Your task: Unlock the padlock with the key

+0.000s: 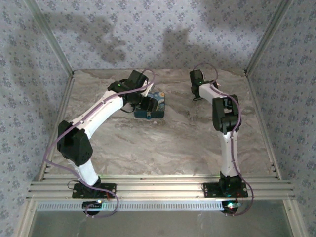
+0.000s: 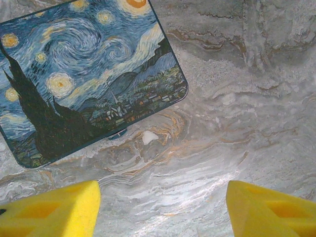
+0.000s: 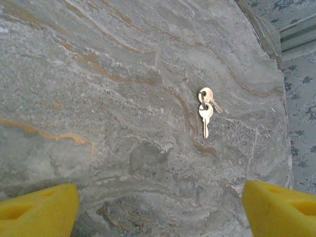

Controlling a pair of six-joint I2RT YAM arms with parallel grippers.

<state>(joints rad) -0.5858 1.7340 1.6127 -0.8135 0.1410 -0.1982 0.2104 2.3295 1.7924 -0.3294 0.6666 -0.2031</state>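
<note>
The padlock [image 2: 117, 133], a small dark-blue body, sits at the edge of a rectangular tin [image 2: 84, 74] painted with a swirling starry night, and is partly tucked under that edge, so its shackle cannot be made out. The tin lies flat on the marbled table [image 1: 173, 148], far from the arm bases and a little left of centre. The left gripper [image 2: 163, 207] hangs above the table just beside the tin. Its yellow fingers [image 2: 49, 212] are spread wide with only bare marble between them, holding nothing. The key [image 3: 205, 118] lies well apart from the padlock, flat on the far right part of the table and near its right edge. It is joined by a small ring to a second key [image 3: 206, 94]. The right gripper [image 3: 160, 210] hovers over this spot. Its fingers are likewise wide apart and empty, and the keys lie beyond its fingertips, untouched.
</note>
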